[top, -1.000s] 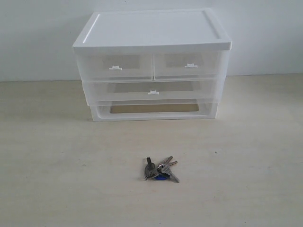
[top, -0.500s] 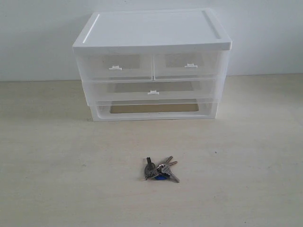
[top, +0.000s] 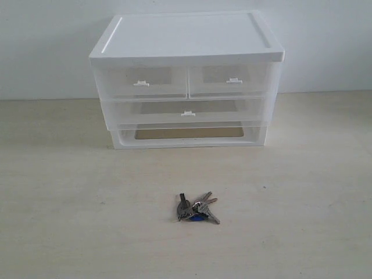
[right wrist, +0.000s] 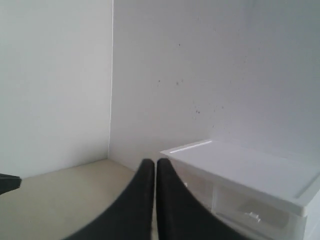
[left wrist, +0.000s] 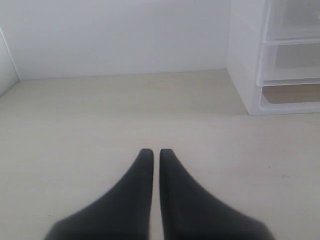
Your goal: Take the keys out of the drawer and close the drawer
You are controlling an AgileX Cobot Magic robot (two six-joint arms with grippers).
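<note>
The keys (top: 196,209) lie on the table in front of the cabinet, a small metal bunch with one blue head and one dark head. The wide translucent drawer (top: 187,111) with its white tab handle sits pushed in under the two half-width drawers. Neither gripper shows in the exterior view. In the left wrist view my left gripper (left wrist: 156,152) is shut and empty over bare table, with the drawer (left wrist: 290,62) off to one side. In the right wrist view my right gripper (right wrist: 154,163) is shut and empty, raised beside the cabinet's top.
The white cabinet (top: 186,40) stands at the back against a white wall; its lid (right wrist: 240,167) shows in the right wrist view. Below the drawer is a white-framed open slot (top: 189,133). Pale table (top: 70,209) surrounds the keys. A wall corner (right wrist: 111,75) is far off on the left side.
</note>
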